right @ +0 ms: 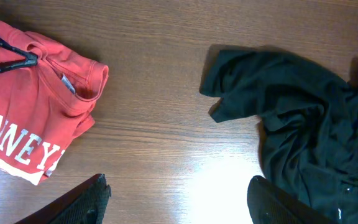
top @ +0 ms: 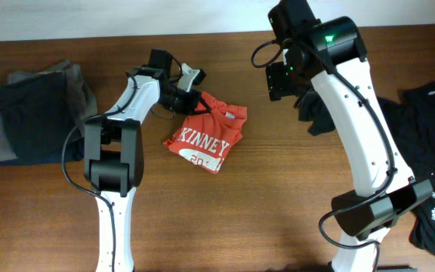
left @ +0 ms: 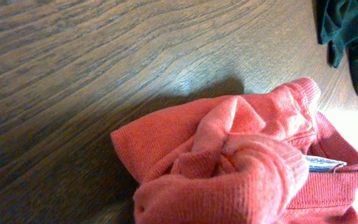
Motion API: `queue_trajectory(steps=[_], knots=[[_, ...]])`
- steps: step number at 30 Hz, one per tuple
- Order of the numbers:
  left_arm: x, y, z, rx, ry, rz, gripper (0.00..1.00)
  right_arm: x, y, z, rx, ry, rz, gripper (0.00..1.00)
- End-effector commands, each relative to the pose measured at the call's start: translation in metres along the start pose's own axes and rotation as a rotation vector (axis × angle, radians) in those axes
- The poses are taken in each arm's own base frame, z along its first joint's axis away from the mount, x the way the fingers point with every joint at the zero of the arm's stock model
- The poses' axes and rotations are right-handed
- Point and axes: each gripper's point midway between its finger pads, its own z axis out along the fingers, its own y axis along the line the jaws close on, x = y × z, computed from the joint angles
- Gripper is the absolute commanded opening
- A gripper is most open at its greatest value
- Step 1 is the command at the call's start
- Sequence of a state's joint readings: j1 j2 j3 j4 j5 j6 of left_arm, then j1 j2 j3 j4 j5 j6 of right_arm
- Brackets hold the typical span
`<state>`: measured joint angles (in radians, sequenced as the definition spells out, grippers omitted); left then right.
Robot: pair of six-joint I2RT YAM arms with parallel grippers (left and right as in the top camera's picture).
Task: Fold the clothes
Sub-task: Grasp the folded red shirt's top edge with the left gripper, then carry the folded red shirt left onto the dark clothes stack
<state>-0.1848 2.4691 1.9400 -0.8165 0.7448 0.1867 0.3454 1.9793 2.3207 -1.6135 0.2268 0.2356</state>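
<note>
Moving the folded red T-shirt [top: 210, 137], lying mid-surface [top: 278, 196], is the step now: my left fingers [top: 195, 100] pinch its far edge and should carry it to the clothes pile on the left, while my right fingers [top: 285, 81] hang open above the black shirt [right: 291, 118].

A brown wooden table [top: 278, 196] with clear grain spreads left to right; a pale wall [top: 89, 19] lines its far edge.

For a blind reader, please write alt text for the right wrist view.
A folded orange-red T-shirt with white lettering lies left on the brown wooden table, a crumpled black fabric shirt right; the open right gripper hovers between.
</note>
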Motion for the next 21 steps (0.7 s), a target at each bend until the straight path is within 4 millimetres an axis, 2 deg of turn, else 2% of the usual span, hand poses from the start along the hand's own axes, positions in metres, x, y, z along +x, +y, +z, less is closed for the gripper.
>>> queue_trajectory(steps=[1, 2, 4, 5, 6, 10, 11, 12, 13, 14, 17, 18, 19, 20, 21], knots=[[0.008, 0.023, 0.000, -0.086, 0.045, -0.036, 0.01, 0.000, -0.004, -0.003, 0.003, -0.005, 0.011, 0.76], [0.001, 0.022, -0.012, -0.100, 0.030, -0.035, 0.01, 0.000, -0.004, -0.003, 0.003, -0.005, 0.012, 0.76], [-0.017, 0.022, -0.048, -0.183, -0.001, -0.025, 0.00, -0.001, -0.007, -0.003, 0.016, -0.010, 0.013, 0.75], [-0.026, 0.022, -0.072, -0.244, -0.017, -0.022, 0.00, -0.002, -0.011, -0.005, 0.033, -0.019, 0.017, 0.75], [-0.037, 0.019, -0.110, -0.324, -0.046, -0.020, 0.01, -0.004, -0.019, -0.010, 0.055, -0.039, 0.027, 0.75], [-0.053, 0.006, -0.196, -0.455, -0.143, -0.031, 0.01, -0.003, -0.039, -0.030, 0.078, -0.088, 0.039, 0.76], [-0.055, 0.004, -0.207, -0.471, -0.159, -0.032, 0.00, -0.003, -0.041, -0.033, 0.079, -0.094, 0.039, 0.76], [-0.057, 0.001, -0.234, -0.514, -0.198, -0.033, 0.01, -0.001, -0.048, -0.041, 0.080, -0.108, 0.037, 0.76], [-0.058, -0.001, -0.255, -0.547, -0.227, -0.035, 0.01, 0.001, -0.053, -0.047, 0.082, -0.116, 0.044, 0.76], [-0.057, -0.002, -0.289, -0.611, -0.276, -0.041, 0.00, 0.005, -0.059, -0.053, 0.084, -0.123, 0.057, 0.76], [-0.051, -0.003, -0.343, -0.702, -0.359, -0.059, 0.01, 0.010, -0.068, -0.061, 0.089, -0.131, 0.076, 0.76], [-0.043, -0.002, -0.378, -0.755, -0.412, -0.081, 0.00, 0.012, -0.074, -0.064, 0.095, -0.131, 0.088, 0.76], [-0.039, -0.002, -0.391, -0.775, -0.432, -0.090, 0.01, 0.013, -0.076, -0.064, 0.097, -0.129, 0.093, 0.76], [-0.031, 0.002, -0.414, -0.805, -0.468, -0.112, 0.00, 0.014, -0.079, -0.063, 0.098, -0.122, 0.099, 0.76], [-0.028, 0.003, -0.422, -0.816, -0.481, -0.121, 0.01, 0.015, -0.080, -0.063, 0.099, -0.117, 0.101, 0.76]])
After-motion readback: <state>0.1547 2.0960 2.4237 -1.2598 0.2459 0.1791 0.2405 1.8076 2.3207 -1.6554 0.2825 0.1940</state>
